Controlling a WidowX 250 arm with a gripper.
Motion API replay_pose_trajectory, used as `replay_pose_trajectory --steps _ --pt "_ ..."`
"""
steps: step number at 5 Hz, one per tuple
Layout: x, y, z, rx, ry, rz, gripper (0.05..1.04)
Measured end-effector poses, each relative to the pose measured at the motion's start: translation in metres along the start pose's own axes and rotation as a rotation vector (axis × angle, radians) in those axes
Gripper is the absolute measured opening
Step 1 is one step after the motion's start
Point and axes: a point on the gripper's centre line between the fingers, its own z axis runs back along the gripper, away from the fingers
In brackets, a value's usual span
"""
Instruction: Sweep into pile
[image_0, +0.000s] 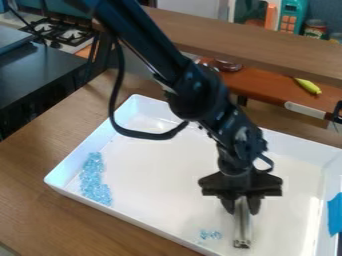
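Claw (242, 204) is closed on a slim grey tool (242, 227) over the white tray (167, 175), set on the wooden tabletop (33, 170). Main group of light-blue pieces (95, 180) lies near the tray's left-hand wall; small cluster (210, 234) lies near the tool.

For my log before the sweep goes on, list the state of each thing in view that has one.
Gripper: fingers closed on the silver tool
Silver tool: held, pointing down into the tray
Large blue cluster: gathered loosely along the tray's left side
Small blue cluster: apart from it, beside the tool
White tray: open-topped, right side up
Black cable: hanging in a loop
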Motion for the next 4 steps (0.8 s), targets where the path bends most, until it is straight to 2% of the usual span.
replay_pose_trajectory --steps 1,3,4 --pt "0.005 0.023 0.001 0.010 0.029 0.011 0.383" --pt "-0.003 0.053 0.008 0.002 0.062 0.001 0.383" --pt "-0.003 0.053 0.012 -0.015 0.061 -0.027 0.383"
